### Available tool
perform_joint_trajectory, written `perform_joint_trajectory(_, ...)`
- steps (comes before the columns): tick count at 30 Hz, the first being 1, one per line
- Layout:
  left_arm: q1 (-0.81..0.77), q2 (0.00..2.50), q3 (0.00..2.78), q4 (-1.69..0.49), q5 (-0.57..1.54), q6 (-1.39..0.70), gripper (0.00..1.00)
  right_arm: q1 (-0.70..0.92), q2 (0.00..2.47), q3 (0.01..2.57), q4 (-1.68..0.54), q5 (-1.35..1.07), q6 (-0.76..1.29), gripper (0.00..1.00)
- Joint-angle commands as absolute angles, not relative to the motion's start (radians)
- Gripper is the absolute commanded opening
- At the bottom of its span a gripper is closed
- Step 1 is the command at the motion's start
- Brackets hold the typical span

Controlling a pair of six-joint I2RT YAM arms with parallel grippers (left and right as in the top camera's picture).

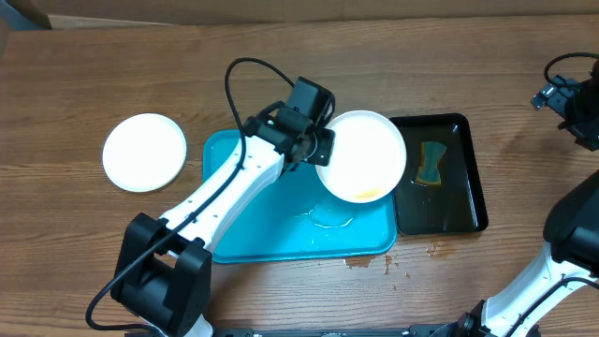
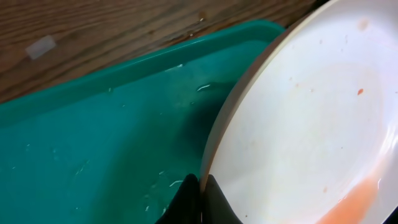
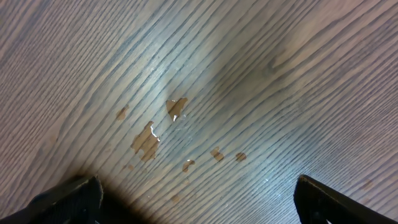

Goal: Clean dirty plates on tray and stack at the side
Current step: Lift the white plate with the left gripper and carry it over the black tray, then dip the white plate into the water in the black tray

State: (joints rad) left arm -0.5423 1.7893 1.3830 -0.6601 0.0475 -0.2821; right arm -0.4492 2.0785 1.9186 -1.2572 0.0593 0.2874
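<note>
My left gripper (image 1: 319,150) is shut on the left rim of a white plate (image 1: 363,155) and holds it tilted above the right end of the turquoise tray (image 1: 243,225). The plate has an orange smear at its lower edge. In the left wrist view the fingers (image 2: 202,186) pinch the plate's rim (image 2: 298,124) over the tray (image 2: 93,143). A second white plate (image 1: 144,152) lies on the table left of the tray. The yellow-green-rimmed plate is out of view. My right gripper (image 3: 196,199) is open over bare wood, at the far right (image 1: 571,103).
A glossy black tray (image 1: 473,178) right of the turquoise tray holds a yellow-green sponge (image 1: 431,163) in liquid. Water streaks lie on the turquoise tray floor (image 1: 328,221). Brown splashes mark the wood near its front corner (image 1: 370,263) and below the right gripper (image 3: 149,140).
</note>
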Motion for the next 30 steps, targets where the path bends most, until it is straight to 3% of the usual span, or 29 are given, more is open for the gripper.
perform_joint_trajectory(1, -0.579, 1.765, 1.412, -0.624, 0.044, -0.322, 0.04, -0.450, 2.055, 1.932, -1.253, 0.066, 0.292, 1.00)
perform_joint_trajectory(13, -0.696, 1.765, 1.412, -0.455, 0.009, -0.301, 0.04, -0.450, 2.055, 1.932, -1.253, 0.066, 0.292, 1.00)
perform_joint_trajectory(17, -0.776, 1.765, 1.412, -0.403, -0.149, -0.246, 0.04, -0.450, 2.055, 1.932, -1.253, 0.066, 0.292, 1.00)
perform_joint_trajectory(30, -1.185, 1.765, 1.412, -0.165, -0.936, 0.300, 0.04, -0.450, 2.055, 1.932, -1.253, 0.066, 0.292, 1.00)
